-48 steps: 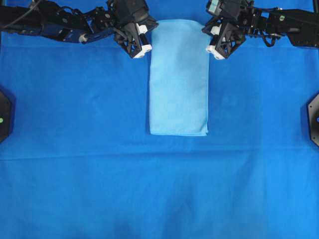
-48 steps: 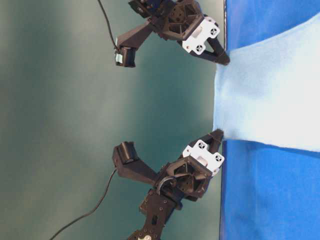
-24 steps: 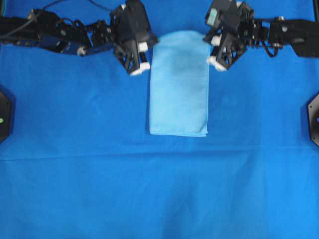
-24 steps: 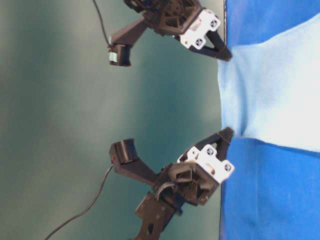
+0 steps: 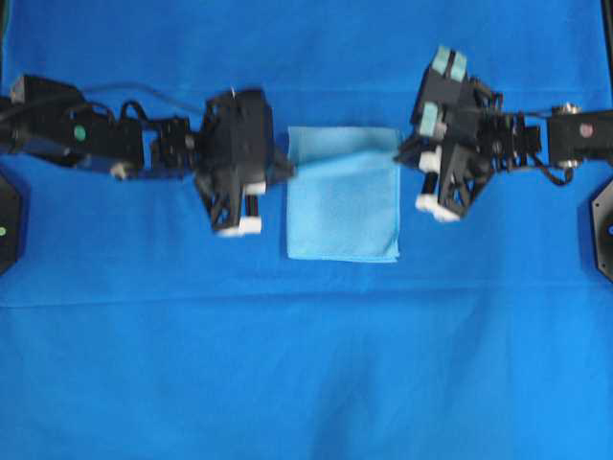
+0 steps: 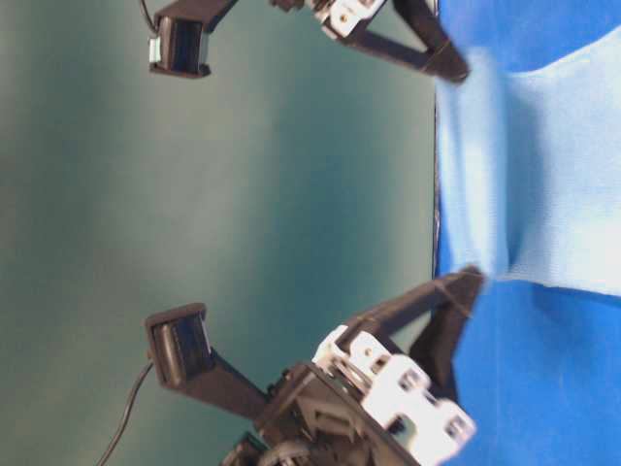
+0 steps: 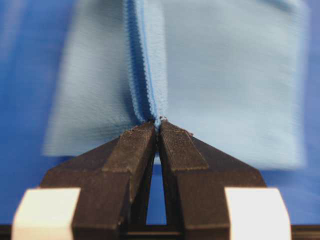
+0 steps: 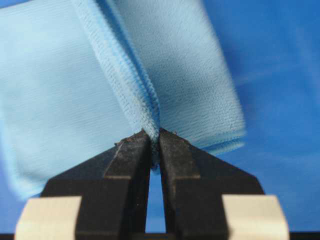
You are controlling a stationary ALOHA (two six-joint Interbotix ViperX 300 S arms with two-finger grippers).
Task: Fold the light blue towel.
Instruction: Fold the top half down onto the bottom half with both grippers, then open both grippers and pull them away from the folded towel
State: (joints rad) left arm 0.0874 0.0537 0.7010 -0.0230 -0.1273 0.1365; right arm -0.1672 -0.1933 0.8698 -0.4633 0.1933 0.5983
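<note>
The towel [image 5: 343, 206] lies mid-bench, its far edge lifted and doubled toward six o'clock. The left gripper [image 5: 284, 171] is clenched on the hem corner at the towel's nine o'clock side, and the right gripper [image 5: 407, 153] pinches the matching corner at three o'clock. Holding both corners at once likely keeps the raised edge straight and level, so it can land square on the near edge.
</note>
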